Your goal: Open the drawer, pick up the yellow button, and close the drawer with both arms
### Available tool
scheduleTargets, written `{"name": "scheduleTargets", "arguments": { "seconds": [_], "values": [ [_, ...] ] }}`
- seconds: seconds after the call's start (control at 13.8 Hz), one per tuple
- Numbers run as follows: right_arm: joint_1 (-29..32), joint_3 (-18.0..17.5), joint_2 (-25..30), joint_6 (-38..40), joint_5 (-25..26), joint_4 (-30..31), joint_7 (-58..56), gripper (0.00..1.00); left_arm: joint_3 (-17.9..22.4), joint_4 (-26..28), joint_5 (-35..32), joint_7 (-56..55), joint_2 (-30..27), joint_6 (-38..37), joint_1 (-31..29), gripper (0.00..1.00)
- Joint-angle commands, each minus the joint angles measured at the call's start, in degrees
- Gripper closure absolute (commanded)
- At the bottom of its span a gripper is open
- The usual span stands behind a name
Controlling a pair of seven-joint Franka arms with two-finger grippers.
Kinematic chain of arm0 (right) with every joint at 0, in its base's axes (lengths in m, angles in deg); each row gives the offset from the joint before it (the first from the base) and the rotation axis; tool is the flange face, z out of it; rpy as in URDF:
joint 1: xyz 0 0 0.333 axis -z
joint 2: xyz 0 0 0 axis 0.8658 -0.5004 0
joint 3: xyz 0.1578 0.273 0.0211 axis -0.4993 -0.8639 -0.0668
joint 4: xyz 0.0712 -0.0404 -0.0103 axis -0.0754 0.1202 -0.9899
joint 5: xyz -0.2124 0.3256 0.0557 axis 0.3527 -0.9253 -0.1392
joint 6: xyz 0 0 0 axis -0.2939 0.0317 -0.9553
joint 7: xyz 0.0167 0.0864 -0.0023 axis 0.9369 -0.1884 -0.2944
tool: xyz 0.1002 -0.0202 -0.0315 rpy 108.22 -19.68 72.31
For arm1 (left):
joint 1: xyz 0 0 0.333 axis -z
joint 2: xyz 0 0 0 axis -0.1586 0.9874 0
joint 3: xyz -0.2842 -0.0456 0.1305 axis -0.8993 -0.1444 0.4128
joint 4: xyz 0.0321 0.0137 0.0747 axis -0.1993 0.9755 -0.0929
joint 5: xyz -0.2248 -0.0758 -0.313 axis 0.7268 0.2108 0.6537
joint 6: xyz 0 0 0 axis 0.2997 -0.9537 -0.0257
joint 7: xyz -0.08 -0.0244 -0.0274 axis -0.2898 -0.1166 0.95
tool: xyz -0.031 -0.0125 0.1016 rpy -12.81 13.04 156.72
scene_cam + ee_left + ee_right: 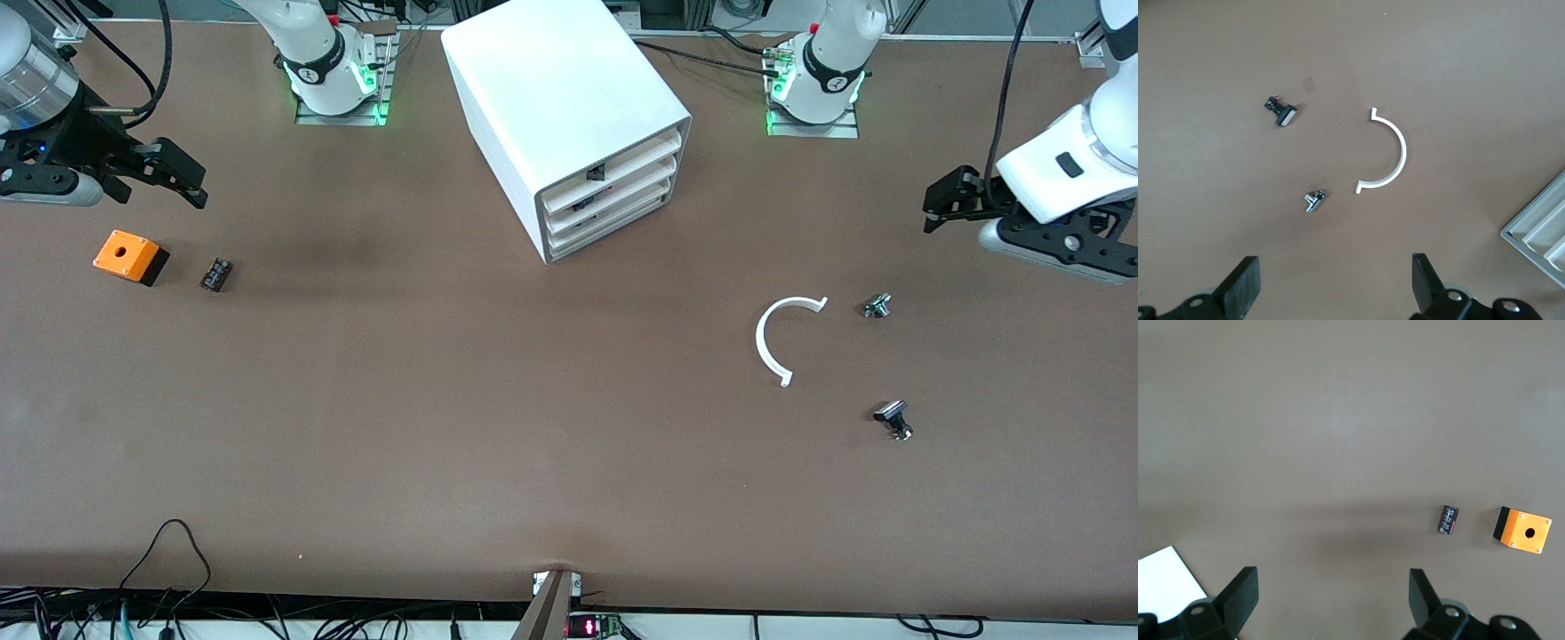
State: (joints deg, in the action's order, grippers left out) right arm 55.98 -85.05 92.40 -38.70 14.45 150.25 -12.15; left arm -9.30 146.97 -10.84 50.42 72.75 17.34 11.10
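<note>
The white cabinet (560,98) stands mid-table near the arms' bases, with four drawers in its front. The drawer (642,153), the highest one, is shut, like the three below it. The button is in view. My left gripper (935,203) hangs open over bare table at the left arm's end, with nothing between its fingers (1336,280). My right gripper (191,182) hangs open and empty over the right arm's end (1333,593). A corner of the cabinet shows in the left wrist view (1541,227) and in the right wrist view (1165,581).
An orange cube with a hole (129,256) (1523,530) and a small black part (216,274) (1447,520) lie below the right gripper. A white half ring (778,338) (1395,150) and two black-and-silver parts (877,306) (894,418) lie toward the left arm's end.
</note>
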Motion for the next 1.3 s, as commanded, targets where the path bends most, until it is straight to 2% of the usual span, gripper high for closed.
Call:
{"name": "scheduleTargets", "arguments": {
  "seconds": [0.0, 0.22, 0.29, 0.72, 0.94, 1.23],
  "values": [
    [0.21, 0.06, -0.6, 0.44, -0.77, -1.31, -1.23, 0.0, -0.16, 2.83, 2.44, 0.73, -3.59, 2.35, -3.89, 0.0],
    [0.21, 0.06, -0.6, 0.35, -0.77, -1.31, -1.22, 0.0, 0.02, 16.17, 2.9, -0.23, -12.03, 12.27, -4.0, 0.0],
    [0.21, 0.06, -0.52, 0.44, -0.86, -1.31, -1.22, 0.0, -0.07, 16.65, 2.99, -0.58, -12.32, 12.56, -3.65, 0.0],
    [0.21, 0.41, -0.6, 0.17, -1.12, -1.75, -0.79, 0.0, 0.11, 16.31, 2.29, -0.59, -7.41, 12.92, -2.77, 0.0],
    [0.21, 0.41, -0.96, 0.26, -1.21, -2.28, -1.4, 0.0, -0.16, 10.87, 2.11, 0.03, -2.67, 10.74, -2.95, 0.0],
    [0.21, 0.41, -0.95, -0.18, -1.03, -2.28, -1.4, 0.0, -0.25, 9.89, 2.11, 0.03, -2.39, 8.43, -2.86, 0.0]
  ]
}}
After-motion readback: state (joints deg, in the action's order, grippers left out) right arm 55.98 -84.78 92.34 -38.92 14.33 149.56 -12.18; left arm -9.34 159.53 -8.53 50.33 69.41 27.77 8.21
